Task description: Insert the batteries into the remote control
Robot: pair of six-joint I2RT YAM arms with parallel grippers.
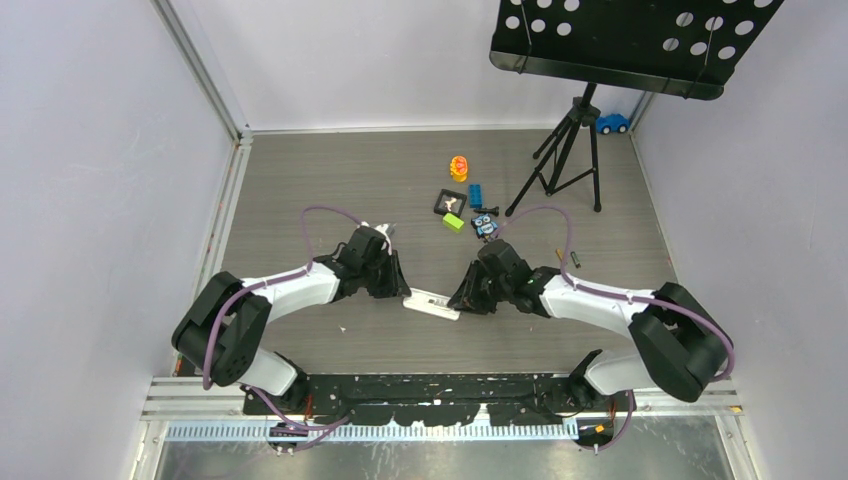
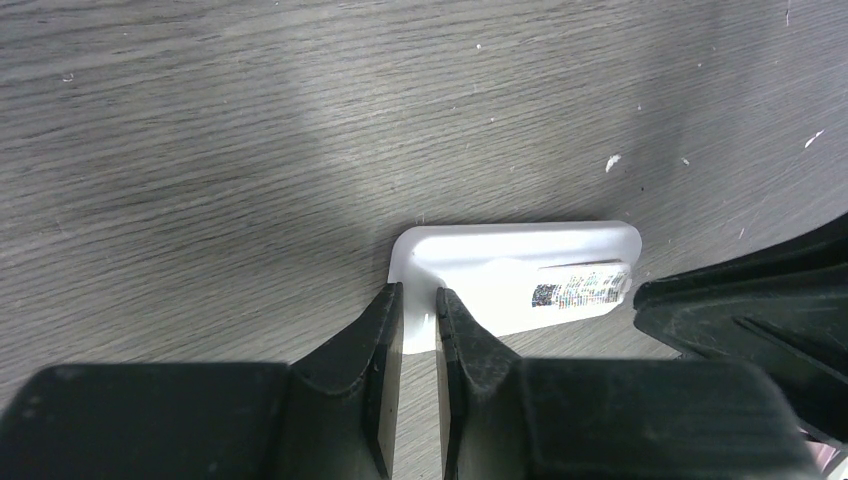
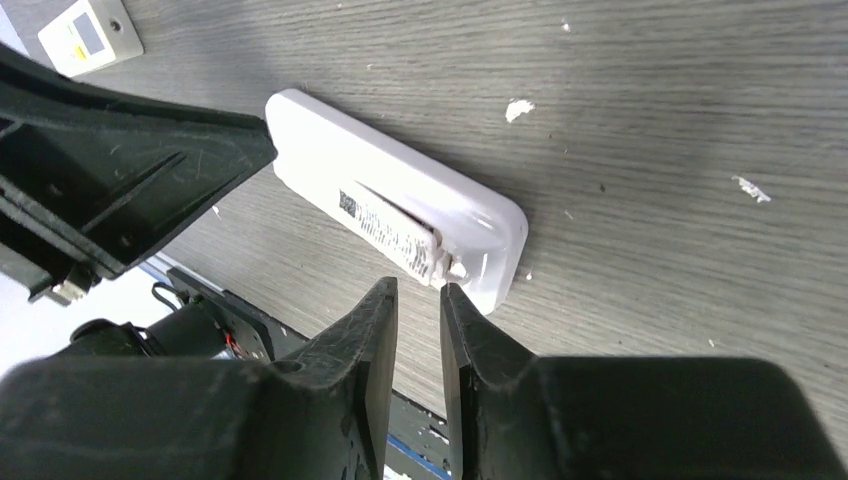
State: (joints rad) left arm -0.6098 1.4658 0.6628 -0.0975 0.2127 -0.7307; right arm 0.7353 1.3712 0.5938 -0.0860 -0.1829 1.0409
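Note:
The remote control point(image 1: 432, 303) lies back-up on the table between my two arms, a white slab point(image 2: 500, 265) with a printed label strip point(image 2: 580, 290) along its back. My left gripper point(image 2: 418, 290) has its tips on the remote's near corner, jaws a narrow slit apart with nothing clamped. At the other end, my right gripper point(image 3: 418, 283) stands just off the remote point(image 3: 400, 190), beside the label's raised end point(image 3: 440, 262). Its jaws are slightly apart and empty. A small dark battery point(image 1: 576, 260) lies on the table just beyond my right forearm.
A small white device with a display point(image 3: 90, 35) lies beyond the left gripper point(image 3: 130, 180). Toys and blocks point(image 1: 460, 205) sit farther back, with a black tripod point(image 1: 570, 150) at the back right. Grey walls close in both sides.

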